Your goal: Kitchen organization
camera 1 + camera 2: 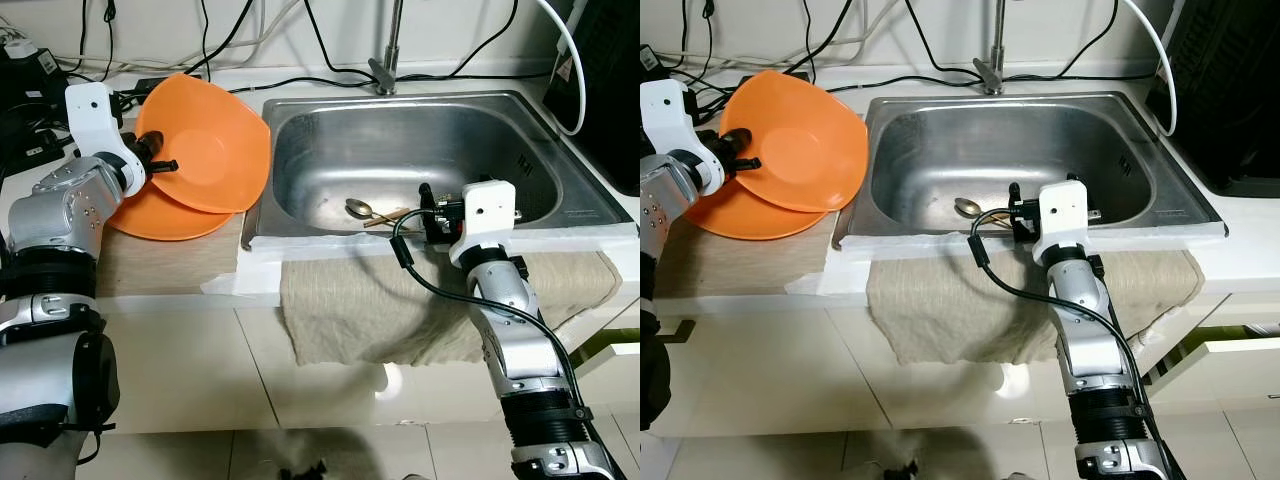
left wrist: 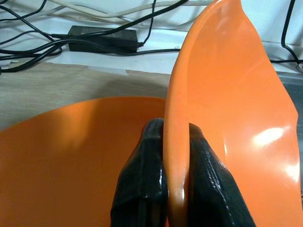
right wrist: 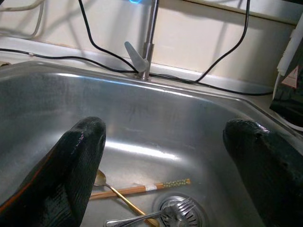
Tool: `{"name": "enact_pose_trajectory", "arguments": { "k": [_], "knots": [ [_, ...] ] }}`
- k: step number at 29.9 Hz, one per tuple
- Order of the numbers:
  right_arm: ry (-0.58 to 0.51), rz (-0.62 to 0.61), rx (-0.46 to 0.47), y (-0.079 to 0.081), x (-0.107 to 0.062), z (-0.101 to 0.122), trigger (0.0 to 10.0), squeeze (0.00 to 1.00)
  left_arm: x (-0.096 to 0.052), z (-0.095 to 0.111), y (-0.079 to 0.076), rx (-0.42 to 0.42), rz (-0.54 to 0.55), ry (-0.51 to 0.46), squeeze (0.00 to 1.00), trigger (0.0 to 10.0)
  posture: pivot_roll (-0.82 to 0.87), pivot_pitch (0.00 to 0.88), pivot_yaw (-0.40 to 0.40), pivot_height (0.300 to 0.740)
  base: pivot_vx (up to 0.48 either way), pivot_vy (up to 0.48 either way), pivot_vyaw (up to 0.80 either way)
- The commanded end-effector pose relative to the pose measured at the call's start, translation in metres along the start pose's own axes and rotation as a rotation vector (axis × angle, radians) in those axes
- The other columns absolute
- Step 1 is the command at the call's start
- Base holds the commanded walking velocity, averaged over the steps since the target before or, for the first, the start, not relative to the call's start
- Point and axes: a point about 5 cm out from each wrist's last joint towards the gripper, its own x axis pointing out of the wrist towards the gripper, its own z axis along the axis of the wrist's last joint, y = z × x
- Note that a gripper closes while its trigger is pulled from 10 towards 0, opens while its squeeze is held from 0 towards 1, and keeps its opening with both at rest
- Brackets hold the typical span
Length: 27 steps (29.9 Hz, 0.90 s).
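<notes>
**Left hand holds an orange plate beside the sink, right hand open over the basin**

The left hand (image 2: 176, 156) is clenched on the rim of a tilted orange plastic plate (image 1: 205, 140). One black finger (image 2: 142, 184) presses on the back side of the rim and the other on the inner side, so the rim is squeezed between them. This plate stands almost on its edge, above a second flat orange plate (image 1: 165, 218) that lies on the wooden bench (image 1: 150, 265) to the left of the sink. The lifted plate leans toward the stainless steel sink (image 1: 300, 140) and its edge is just beside the sink's left rim.

The right hand (image 3: 168, 142) is released, with its two black fingers (image 3: 71, 170) wide apart. It hovers at the front edge of the sink and looks into the basin. On the sink floor lie a golden metal spoon (image 1: 359, 209), a wooden chopstick with a patterned end (image 3: 142, 188) and a silver fork (image 3: 156, 215) near the round drain (image 3: 180, 210). The spoon crosses over the chopstick.

A beige cloth (image 1: 370, 310) hangs over the front edge of the bench below the sink. A chrome tap (image 1: 386, 70) stands behind the basin, and several black cables (image 1: 230, 30) run along the wall.
</notes>
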Motion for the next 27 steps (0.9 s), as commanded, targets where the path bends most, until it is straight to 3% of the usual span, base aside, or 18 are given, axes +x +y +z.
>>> {"name": "enact_pose_trajectory", "arguments": {
  "k": [1, 27],
  "knots": [
    [-0.013, -0.002, 0.006, -0.0024, 0.0002, 0.0043, 10.0, 0.0, -0.0012, -0.0102, 0.0046, 0.026, 0.031, 0.05, 0.0, 0.0, -0.02, 0.0, 0.049, 0.74, 0.0, 0.0, 0.0],
    [-0.004, -0.002, 0.005, -0.0048, 0.0064, 0.0025, 10.0, 0.0, 0.0035, -0.0105, 0.0008, 0.024, 0.033, 0.052, 0.0, 0.0, -0.03, 0.0, 0.051, 0.74, 0.0, 0.0, 0.0]
  ]
}}
